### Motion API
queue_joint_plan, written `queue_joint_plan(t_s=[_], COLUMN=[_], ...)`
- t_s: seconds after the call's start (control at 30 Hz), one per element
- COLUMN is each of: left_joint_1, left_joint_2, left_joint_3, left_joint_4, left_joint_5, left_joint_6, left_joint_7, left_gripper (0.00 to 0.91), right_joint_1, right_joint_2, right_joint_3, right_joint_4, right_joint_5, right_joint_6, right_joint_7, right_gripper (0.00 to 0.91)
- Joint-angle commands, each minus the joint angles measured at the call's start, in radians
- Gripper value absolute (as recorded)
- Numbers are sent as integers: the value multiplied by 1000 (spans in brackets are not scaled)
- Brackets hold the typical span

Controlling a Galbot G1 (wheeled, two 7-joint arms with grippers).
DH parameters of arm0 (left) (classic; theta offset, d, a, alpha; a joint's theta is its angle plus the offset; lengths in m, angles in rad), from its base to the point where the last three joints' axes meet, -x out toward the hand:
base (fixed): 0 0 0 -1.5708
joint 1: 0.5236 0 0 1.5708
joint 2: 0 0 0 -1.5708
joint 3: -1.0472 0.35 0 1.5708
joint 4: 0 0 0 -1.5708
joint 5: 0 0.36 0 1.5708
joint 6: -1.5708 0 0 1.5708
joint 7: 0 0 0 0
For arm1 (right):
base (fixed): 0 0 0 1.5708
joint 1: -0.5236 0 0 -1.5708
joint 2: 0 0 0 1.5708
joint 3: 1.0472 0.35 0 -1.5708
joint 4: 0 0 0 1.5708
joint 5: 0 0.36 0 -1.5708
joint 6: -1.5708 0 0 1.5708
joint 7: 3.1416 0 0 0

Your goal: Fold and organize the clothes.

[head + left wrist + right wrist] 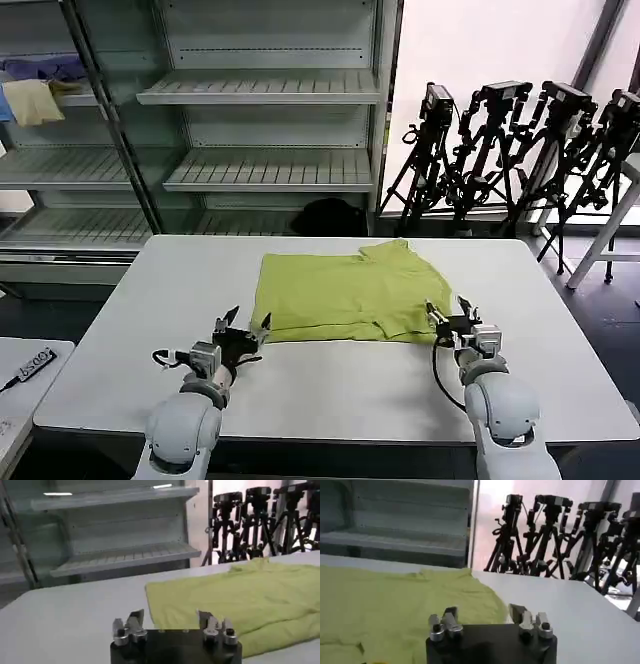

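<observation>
At the far left, on the upper shelf of the rack, a pale yellow cloth and a blue-purple cloth are lying, well apart from the work and not part of it. On the white bench, the left gripper rests low at about 9 o'clock from the middle of the bench, its jaws spread wide and holding nothing, just beside the near left corner of the T-shirt. The lime green T-shirt lies flat in the centre of the bench, already doubled once as it seems, with its collar bump toward 1 o'clock and no print showing on the upper side. The right gripper stands at about 3 o'clock, at the near right corner of the cloth, its jaws also spread and empty. I judge the step in hand is the reach for the two near corners before another fold. The next move calls for both jaws to go down to the hem, pinch all layers together, and carry them evenly toward 12 o'clock. Nothing stands in the way on the bench; the tripods with cameras are behind it at 2 o'clock, far from the arms.
</observation>
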Motion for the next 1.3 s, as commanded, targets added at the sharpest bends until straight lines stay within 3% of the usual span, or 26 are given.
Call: queue_joint_plan(t_s=[0.03, 0.13, 0.37, 0.5, 0.93, 1.0, 1.03, 1.07, 1.1, 1.13, 1.2, 1.3], left_joint_1=[26, 31, 52, 55, 52, 51, 51, 50, 50, 48, 46, 42], left_joint_2=[0, -3, -6, -7, -14, -15, -15, -16, -15, -14, -14, -14], left_joint_3=[3, 6, 15, 14, 8, 7, 7, 6, 6, 7, 8, 10], left_joint_4=[-5, -2, -14, -9, 8, 15, 16, 19, 21, 21, 25, 30], left_joint_5=[-1, 0, 4, 6, 4, 4, 3, 3, 3, 3, 2, 2], left_joint_6=[5, 8, 7, 7, 7, 6, 5, 5, 5, 5, 7, 8], left_joint_7=[1, 1, 4, 4, 7, 7, 7, 7, 8, 8, 11, 14], left_gripper=[907, 907, 907, 907, 907, 907, 907, 725, 373, 262, 40, 20], right_joint_1=[-72, -95, -122, -128, -130, -132, -132, -132, -132, -131, -130, -129], right_joint_2=[-12, -20, -33, -33, -39, -40, -40, -40, -39, -38, -38, -37], right_joint_3=[19, 33, 50, 51, 53, 52, 52, 50, 49, 49, 48, 46], right_joint_4=[50, 52, 49, 42, 1, -9, -10, -15, -16, -16, -17, -19], right_joint_5=[3, 20, 49, 51, 47, 46, 46, 44, 43, 43, 43, 39], right_joint_6=[1, 9, 25, 31, 48, 54, 55, 59, 59, 60, 60, 64], right_joint_7=[-5, -4, -6, -8, -12, -15, -16, -17, -17, -18, -20, -24], right_gripper=[907, 907, 665, 574, 564, 333, 81, 0, 0, 0, 0, 0])
